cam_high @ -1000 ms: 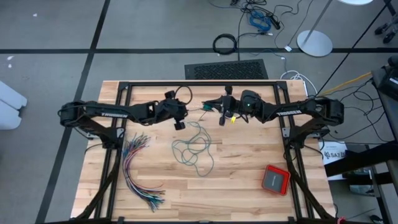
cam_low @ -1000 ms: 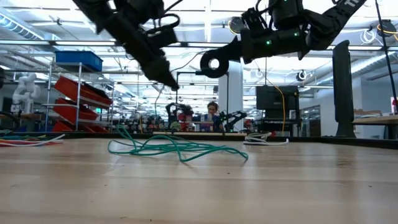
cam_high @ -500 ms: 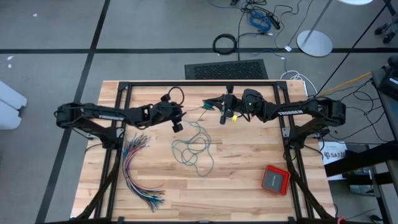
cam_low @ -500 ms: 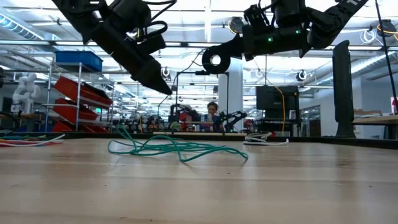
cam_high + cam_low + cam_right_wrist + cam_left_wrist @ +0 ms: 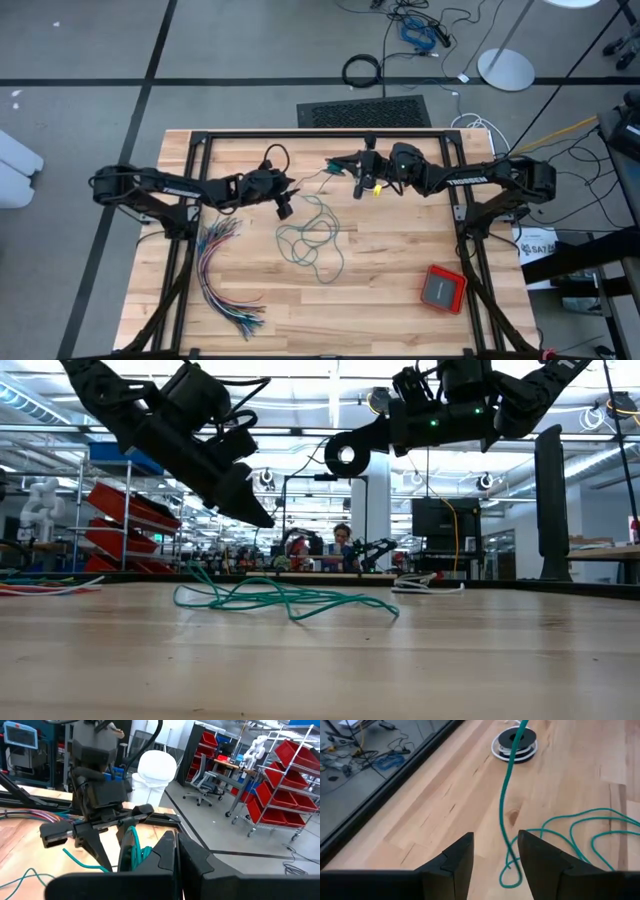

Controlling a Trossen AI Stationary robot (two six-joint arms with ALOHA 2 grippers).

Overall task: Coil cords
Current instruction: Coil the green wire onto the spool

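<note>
Wooden table (image 5: 400, 250) under a black frame, workshop beyond.

Item 1: teal cord (image 5: 312, 240), most of it lying loose and tangled near the table's middle, 1 strand rising from the heap to the right gripper; in the low view the heap (image 5: 285, 598) lay flat on the boards.

Item 2: right gripper (image 5: 331, 168), raised over the far middle of the table, fingers pressed together, a coil of the teal cord at their tips (the coil showed in its wrist view (image 5: 131, 851)).

Item 3: left gripper (image 5: 285, 209), raised just left of the cord heap, fingers (image 5: 457, 862) parted and holding nothing; the rising strand (image 5: 506, 805) ran past the gap between them.

Item 4: black spool with white cord around it, on the table beyond the left gripper.

Item 5: coloured wires (image 5: 222, 275), fanned out at the table's left.

Item 6: red box (image 5: 443, 289), near right corner.
</note>
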